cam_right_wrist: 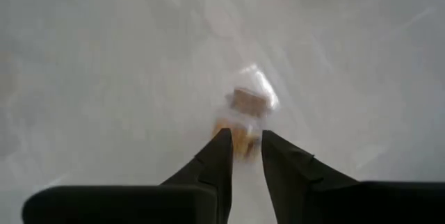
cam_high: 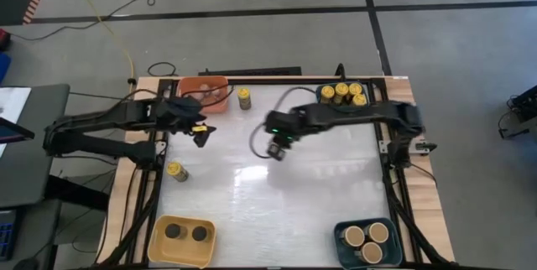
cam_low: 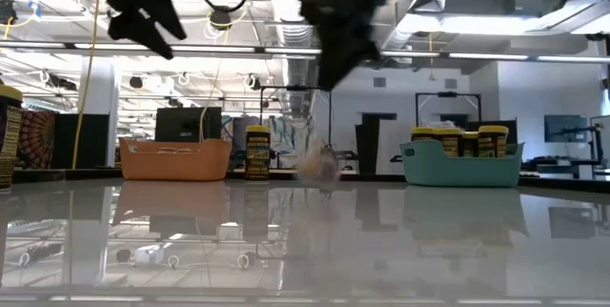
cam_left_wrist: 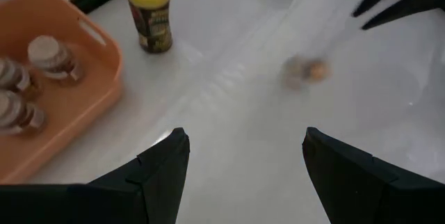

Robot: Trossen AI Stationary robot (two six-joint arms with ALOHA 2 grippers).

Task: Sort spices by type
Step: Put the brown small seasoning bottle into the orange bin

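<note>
Your right gripper [cam_right_wrist: 242, 147] is clenched just above a small, blurred grey-topped jar [cam_right_wrist: 247, 109], apparently not gripping it, near counter [cam_high: 319, 186] centre. Your left gripper [cam_high: 200, 132] hangs released at ten o'clock by the orange bin [cam_high: 203, 82].

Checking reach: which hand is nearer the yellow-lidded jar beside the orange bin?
Left. The left hand hovers just beside the yellow-lidded jar; the right hand sits farther away, mid-table.
</note>
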